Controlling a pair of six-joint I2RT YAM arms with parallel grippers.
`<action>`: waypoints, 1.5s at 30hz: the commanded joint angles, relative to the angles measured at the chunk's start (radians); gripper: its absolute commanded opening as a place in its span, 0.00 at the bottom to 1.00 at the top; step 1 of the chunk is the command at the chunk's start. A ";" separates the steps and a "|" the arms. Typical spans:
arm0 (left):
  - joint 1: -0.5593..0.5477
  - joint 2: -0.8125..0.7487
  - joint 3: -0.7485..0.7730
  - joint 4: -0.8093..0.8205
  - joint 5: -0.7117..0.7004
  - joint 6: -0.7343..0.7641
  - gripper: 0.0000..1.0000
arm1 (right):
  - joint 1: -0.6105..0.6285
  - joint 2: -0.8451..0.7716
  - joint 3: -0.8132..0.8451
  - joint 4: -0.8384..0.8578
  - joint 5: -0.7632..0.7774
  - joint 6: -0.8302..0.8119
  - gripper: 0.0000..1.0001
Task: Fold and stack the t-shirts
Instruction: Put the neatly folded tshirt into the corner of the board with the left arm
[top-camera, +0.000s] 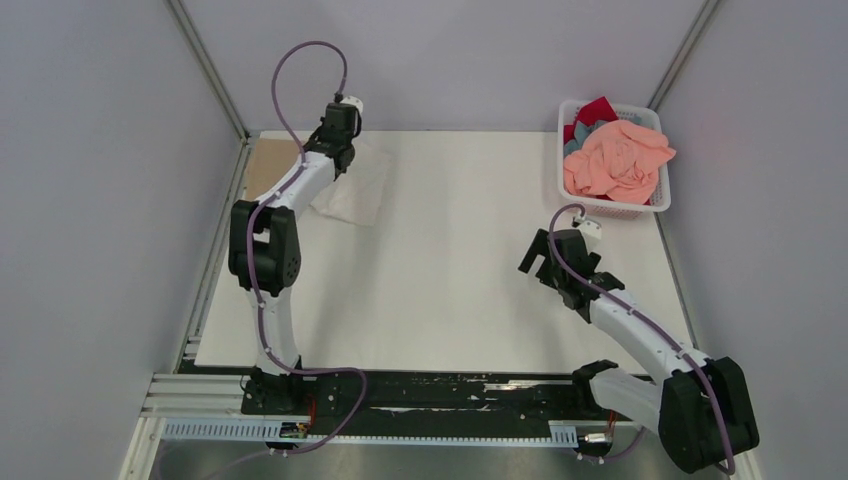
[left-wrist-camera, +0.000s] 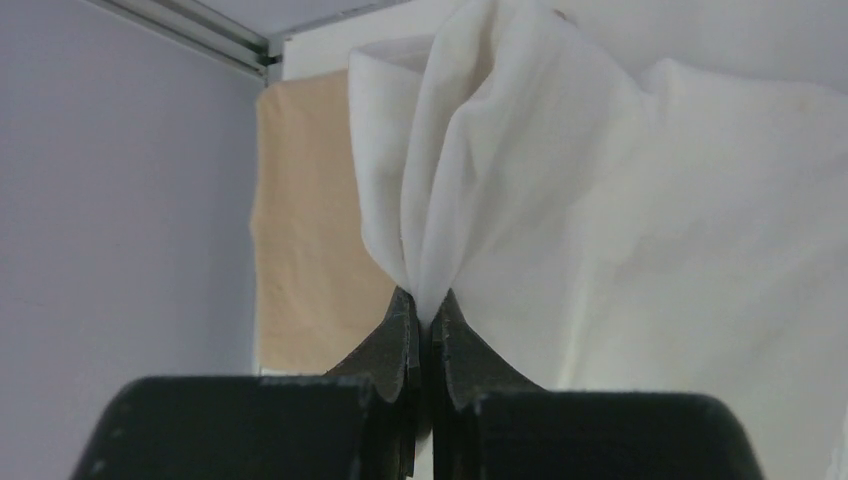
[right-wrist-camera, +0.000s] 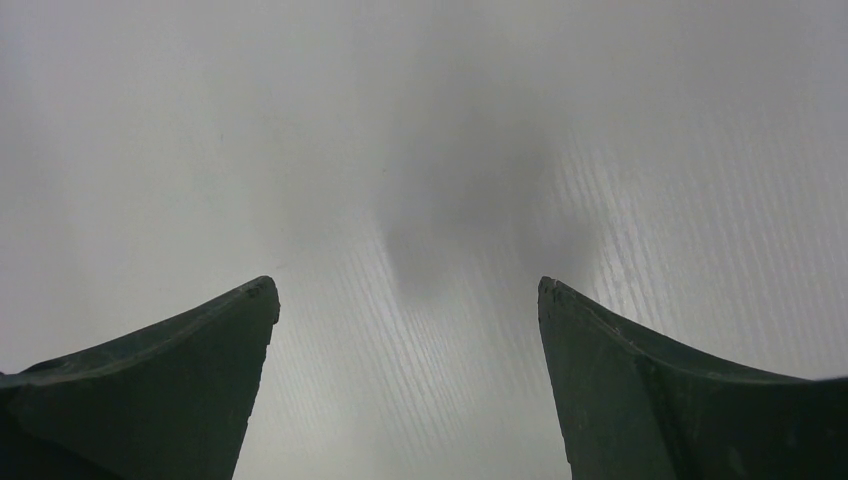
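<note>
left gripper (left-wrist-camera: 428, 318): I see jaws clamped on a white shirt (left-wrist-camera: 600, 200) fold
right gripper (right-wrist-camera: 408, 300): jaws wide apart, over bare table (right-wrist-camera: 420, 120)
tan shirt (left-wrist-camera: 300, 250): far-left corner

From my screen, the white table (top-camera: 450, 300) fills the middle of the cell and shows a faint wood grain up close. Behind the table stands a plain grey-lilac back wall (top-camera: 450, 60). A left wall (top-camera: 100, 200) and a right wall (top-camera: 770, 150) of the same colour close in the table's sides. At the table's far corners, two slanted aluminium posts (top-camera: 205, 65) (top-camera: 685, 50) mark where the walls join. A black mounting strip (top-camera: 450, 395) runs along the table's near edge, with an aluminium rail (top-camera: 195, 395) at its left end. The light is soft and even, and I see no windows.
</note>
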 joint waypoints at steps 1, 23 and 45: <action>0.051 -0.020 0.112 0.078 -0.019 0.104 0.00 | -0.005 0.031 0.036 0.020 0.059 -0.028 1.00; 0.120 0.003 0.425 -0.065 0.011 0.004 0.00 | -0.004 0.109 0.057 0.026 0.055 -0.039 1.00; 0.332 0.090 0.277 -0.051 0.261 -0.027 0.00 | -0.004 0.122 0.061 0.025 0.066 -0.033 1.00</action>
